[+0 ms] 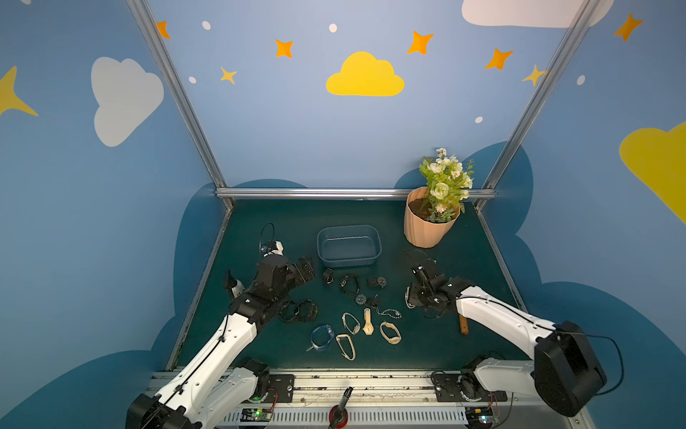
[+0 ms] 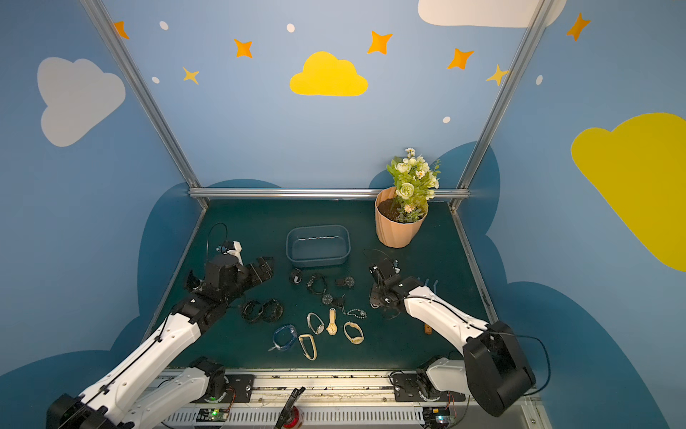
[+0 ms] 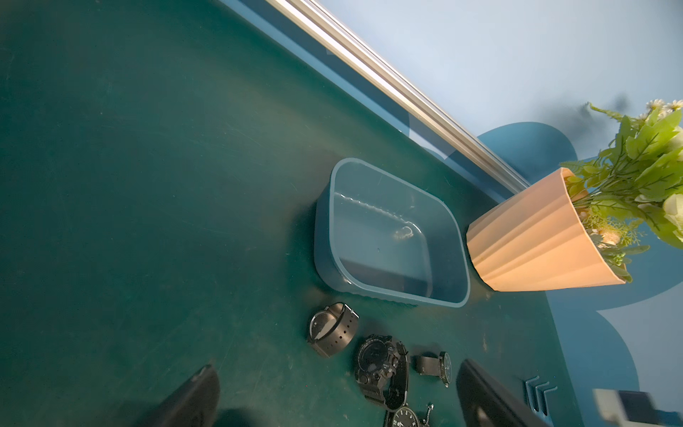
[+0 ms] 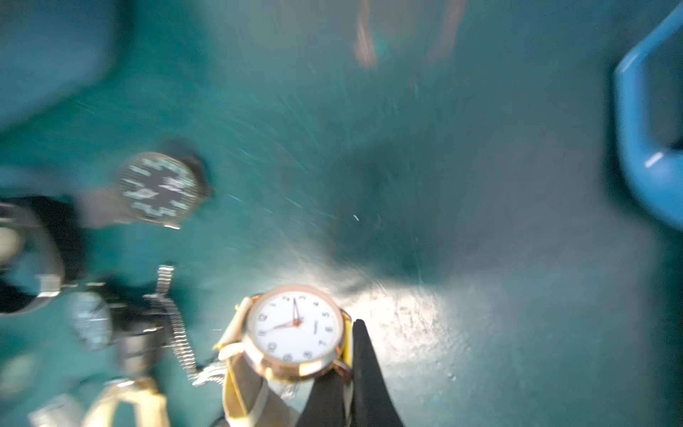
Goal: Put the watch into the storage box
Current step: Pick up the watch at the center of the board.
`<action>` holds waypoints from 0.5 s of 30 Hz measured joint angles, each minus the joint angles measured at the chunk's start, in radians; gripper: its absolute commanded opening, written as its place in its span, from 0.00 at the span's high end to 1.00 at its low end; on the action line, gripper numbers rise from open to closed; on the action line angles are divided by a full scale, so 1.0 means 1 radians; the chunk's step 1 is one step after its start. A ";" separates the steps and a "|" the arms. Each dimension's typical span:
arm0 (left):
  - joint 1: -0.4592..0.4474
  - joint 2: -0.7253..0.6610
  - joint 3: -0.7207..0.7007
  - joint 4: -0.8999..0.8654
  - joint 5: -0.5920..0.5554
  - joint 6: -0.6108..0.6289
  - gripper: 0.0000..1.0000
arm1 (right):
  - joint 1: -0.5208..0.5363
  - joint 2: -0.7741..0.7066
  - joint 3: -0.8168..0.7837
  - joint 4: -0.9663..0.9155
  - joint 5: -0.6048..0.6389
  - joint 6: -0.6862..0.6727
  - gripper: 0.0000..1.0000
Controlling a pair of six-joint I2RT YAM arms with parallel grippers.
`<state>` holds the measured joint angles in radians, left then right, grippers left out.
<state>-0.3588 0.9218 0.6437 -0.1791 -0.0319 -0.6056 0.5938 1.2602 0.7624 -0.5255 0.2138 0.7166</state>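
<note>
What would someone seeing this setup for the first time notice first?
Probably the scatter of watches across the middle of the green table, with the empty storage box just behind them. The peach flowerpot with flowers stands in the far right corner. The right gripper is shut on a white-faced watch, sharp in the right wrist view.

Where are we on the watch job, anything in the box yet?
Done: nothing yet; the storage box is empty. In hand: the right pincer is shut on a white-faced watch with a cream strap. Left: carry it over to the box and release it inside. Other watches lie loose on the mat.
</note>
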 measured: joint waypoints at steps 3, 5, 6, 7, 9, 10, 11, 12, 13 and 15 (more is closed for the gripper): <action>-0.001 -0.012 -0.003 0.001 -0.006 0.000 0.00 | 0.000 -0.025 0.066 -0.032 0.031 -0.036 1.00; -0.001 -0.022 -0.003 -0.002 -0.010 0.000 0.00 | 0.000 -0.028 0.115 -0.050 0.043 -0.063 1.00; -0.001 -0.029 -0.003 -0.005 -0.013 0.000 0.00 | 0.000 -0.028 0.139 -0.057 0.049 -0.074 1.00; -0.001 -0.036 -0.003 -0.007 -0.018 0.001 0.00 | 0.000 -0.028 0.160 -0.061 0.053 -0.090 1.00; -0.002 -0.053 -0.003 -0.013 -0.027 0.003 0.00 | 0.000 -0.021 0.206 -0.069 0.057 -0.120 1.00; -0.002 -0.062 -0.005 -0.014 -0.031 0.005 0.00 | 0.000 -0.013 0.232 -0.071 0.059 -0.135 1.00; -0.002 -0.069 -0.007 -0.014 -0.035 0.007 0.00 | 0.000 0.003 0.264 -0.070 0.059 -0.153 1.00; -0.002 -0.077 -0.010 -0.018 -0.037 0.007 0.00 | 0.000 0.018 0.291 -0.070 0.059 -0.170 1.00; -0.002 -0.088 -0.014 -0.027 -0.041 0.007 0.00 | 0.000 0.043 0.329 -0.068 0.059 -0.188 1.00; -0.002 -0.103 -0.018 -0.049 -0.047 0.007 0.00 | 0.000 0.088 0.389 -0.063 0.059 -0.217 1.00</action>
<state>-0.3603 0.8185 0.6258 -0.2283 -0.0784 -0.5987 0.5938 1.3483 1.1519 -0.5880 0.2729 0.4999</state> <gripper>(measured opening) 0.998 0.058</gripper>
